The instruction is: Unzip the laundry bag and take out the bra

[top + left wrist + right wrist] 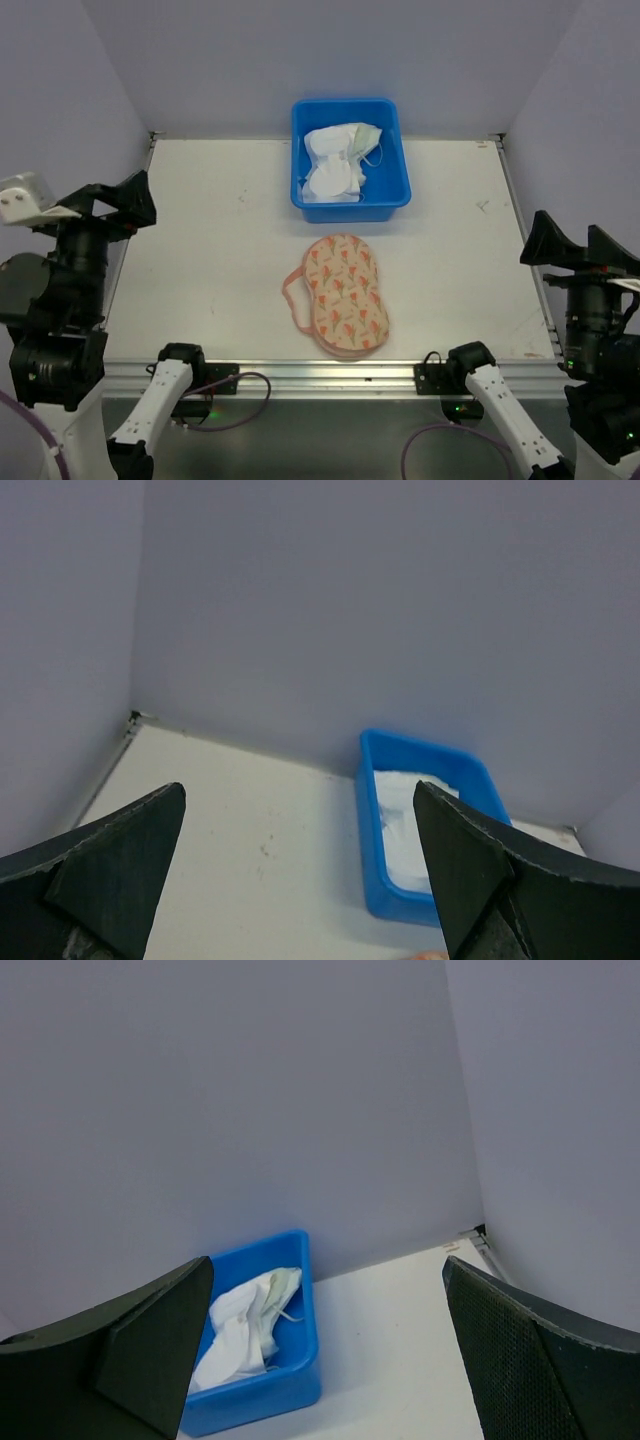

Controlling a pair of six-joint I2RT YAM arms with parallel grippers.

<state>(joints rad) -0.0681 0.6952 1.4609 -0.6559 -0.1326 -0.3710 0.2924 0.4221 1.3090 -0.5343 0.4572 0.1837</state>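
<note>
L gripper (300, 800): jaws wide apart, nothing in them; sat up at left edge of table (200, 260), well apart from bag.
R gripper (328, 1265): same, jaws wide, empty; at right edge.
Bag (345, 295): lay flat, near-centre of table, just on near side of tub (395, 195), not touching it.
Zip: pink edging (292, 300) bowed out on bag's left side; couldn't tell if open or shut.
Bra (338, 162): crumpled inside blue tub, far-centre; not in bag.
Status (judged): bra looked already out; nothing left to pull.
Bag handling (est.): light, padded, semi-stiff; prob. slides if tugged w/ one arm, so pin w/ one, pull w/ other.
Bag hold: pink edging, left side.
Bra handling (est.): soft, limp, v. light; thin strap (376, 155) could snag on tub rim.
Bra hold: pinch bunched cup fabric at top of heap.
</note>
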